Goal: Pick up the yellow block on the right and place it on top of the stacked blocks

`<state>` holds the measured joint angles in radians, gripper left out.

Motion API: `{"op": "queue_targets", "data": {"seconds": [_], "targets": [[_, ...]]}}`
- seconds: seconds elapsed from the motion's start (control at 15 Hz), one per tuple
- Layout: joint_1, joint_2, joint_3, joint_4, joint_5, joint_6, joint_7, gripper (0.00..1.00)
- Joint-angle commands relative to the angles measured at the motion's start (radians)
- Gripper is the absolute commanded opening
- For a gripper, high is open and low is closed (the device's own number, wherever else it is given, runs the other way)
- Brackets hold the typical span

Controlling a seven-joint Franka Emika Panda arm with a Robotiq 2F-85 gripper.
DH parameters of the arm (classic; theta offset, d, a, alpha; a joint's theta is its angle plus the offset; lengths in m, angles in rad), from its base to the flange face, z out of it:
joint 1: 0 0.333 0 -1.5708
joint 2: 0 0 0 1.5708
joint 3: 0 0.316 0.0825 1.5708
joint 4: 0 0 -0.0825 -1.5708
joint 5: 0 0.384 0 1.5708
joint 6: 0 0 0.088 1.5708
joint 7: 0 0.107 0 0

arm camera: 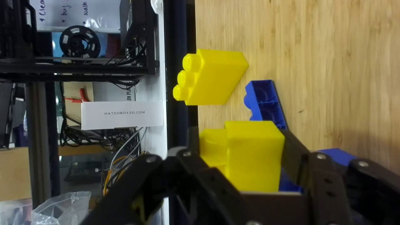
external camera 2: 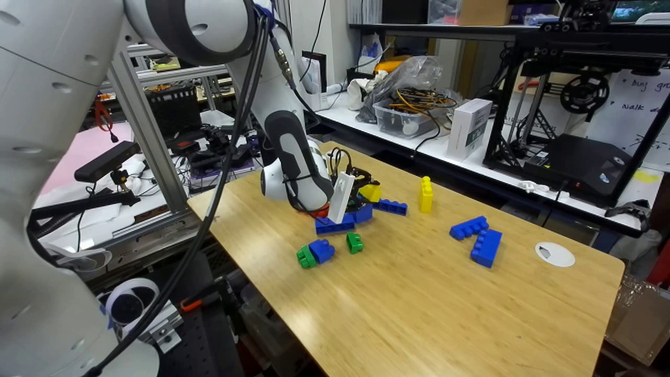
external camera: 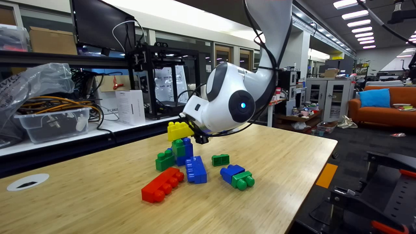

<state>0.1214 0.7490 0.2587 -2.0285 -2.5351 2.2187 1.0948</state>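
In the wrist view the yellow block (arm camera: pixel 254 159) sits between the fingers of my gripper (arm camera: pixel 243 140), one finger against each side, so the jaws are shut on it. The same yellow shows at the gripper (external camera 2: pixel 361 188) in an exterior view. A second yellow brick (arm camera: pixel 215 76) stands studs-up on the table, also seen as a yellow brick (external camera 2: pixel 426 196) in an exterior view. The stacked blocks (external camera: pixel 186 154), blue and green, stand just below the hand. In that view a yellow brick (external camera: pixel 178 130) shows above the stack; which one, I cannot tell. Any contact between block and stack is hidden.
Around the stack lie a red brick (external camera: pixel 162 185), a blue brick (external camera: pixel 196 169), a small green brick (external camera: pixel 221 160) and a blue-green pair (external camera: pixel 237 175). Two blue bricks (external camera 2: pixel 486 247) lie farther off. A shelf with a white box (external camera 2: pixel 469 128) and a printer borders the table.
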Motion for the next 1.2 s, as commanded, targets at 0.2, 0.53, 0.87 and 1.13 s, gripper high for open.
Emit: {"op": "queue_targets", "data": {"seconds": [0.2, 0.53, 0.87, 1.13], "targets": [[-0.003, 0.031, 0.010, 0.005, -0.076, -0.088, 0.057, 0.38], [0.111, 0.039, -0.071, 0.010, -0.068, -0.109, 0.137, 0.38], [0.224, 0.040, -0.158, 0.006, -0.067, -0.125, 0.216, 0.38], [0.303, 0.054, -0.235, 0.006, -0.067, -0.150, 0.271, 0.38]]}}
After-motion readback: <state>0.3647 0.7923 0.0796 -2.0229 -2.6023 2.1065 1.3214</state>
